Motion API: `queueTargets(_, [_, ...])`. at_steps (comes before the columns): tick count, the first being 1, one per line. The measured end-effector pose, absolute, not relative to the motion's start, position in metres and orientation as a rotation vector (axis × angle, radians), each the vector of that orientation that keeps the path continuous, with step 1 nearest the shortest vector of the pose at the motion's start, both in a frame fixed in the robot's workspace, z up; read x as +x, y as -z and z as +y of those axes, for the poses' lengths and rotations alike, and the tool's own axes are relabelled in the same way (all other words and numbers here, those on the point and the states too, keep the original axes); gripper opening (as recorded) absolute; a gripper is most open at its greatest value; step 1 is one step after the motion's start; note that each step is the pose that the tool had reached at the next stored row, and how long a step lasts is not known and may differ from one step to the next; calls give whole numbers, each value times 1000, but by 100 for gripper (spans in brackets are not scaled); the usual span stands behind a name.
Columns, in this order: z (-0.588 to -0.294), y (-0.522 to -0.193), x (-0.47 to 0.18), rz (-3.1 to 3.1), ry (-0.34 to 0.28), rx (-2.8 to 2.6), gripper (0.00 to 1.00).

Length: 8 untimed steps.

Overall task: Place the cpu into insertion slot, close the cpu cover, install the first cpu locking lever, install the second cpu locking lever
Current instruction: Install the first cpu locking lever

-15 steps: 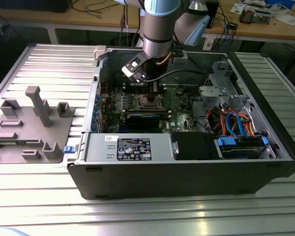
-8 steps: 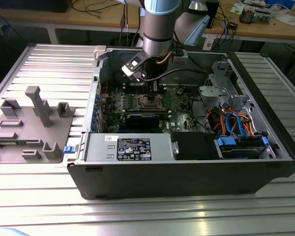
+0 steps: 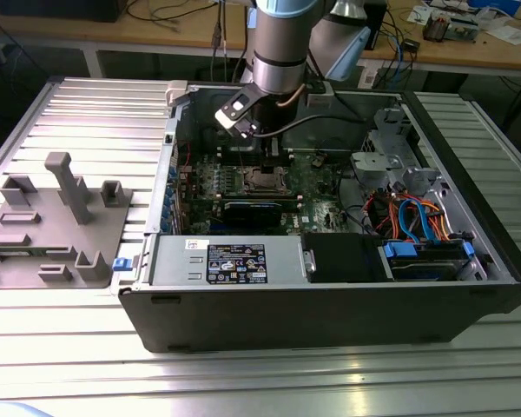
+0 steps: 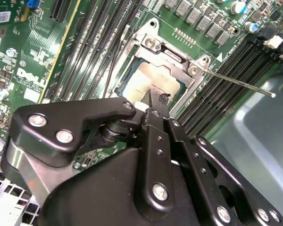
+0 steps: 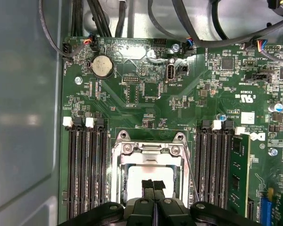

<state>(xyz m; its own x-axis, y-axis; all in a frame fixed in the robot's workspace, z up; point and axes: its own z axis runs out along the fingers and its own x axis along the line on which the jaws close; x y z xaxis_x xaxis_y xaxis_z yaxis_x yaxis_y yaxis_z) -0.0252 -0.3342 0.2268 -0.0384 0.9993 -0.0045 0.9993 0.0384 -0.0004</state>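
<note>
Closest to the lens, black jointed metal gripper [image 4: 156,100], fingers drawn fully together with nothing seen between them, tips just over or touching the small flat square cpu [image 4: 142,81] with the silver-grey metal top; hard to say which. Chip already seated in the small square metal-rimmed insertion slot [image 3: 266,180] of the green motherboard [image 5: 146,94], so first step judged done. Thin square metal cpu cover [image 5: 148,154] with its large window apparently lowered around the chip, framing it; hard to say whether fully flat. Thin steel locking lever [image 4: 236,83] standing free, angled away from the socket toward the grey case wall [image 4: 254,136], not latched. Both lever steps judged left to do.
</note>
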Motion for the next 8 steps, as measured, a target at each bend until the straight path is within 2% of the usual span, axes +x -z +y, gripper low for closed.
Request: queueTargets(8, [-334,-240,-25,2262,5,2176,11])
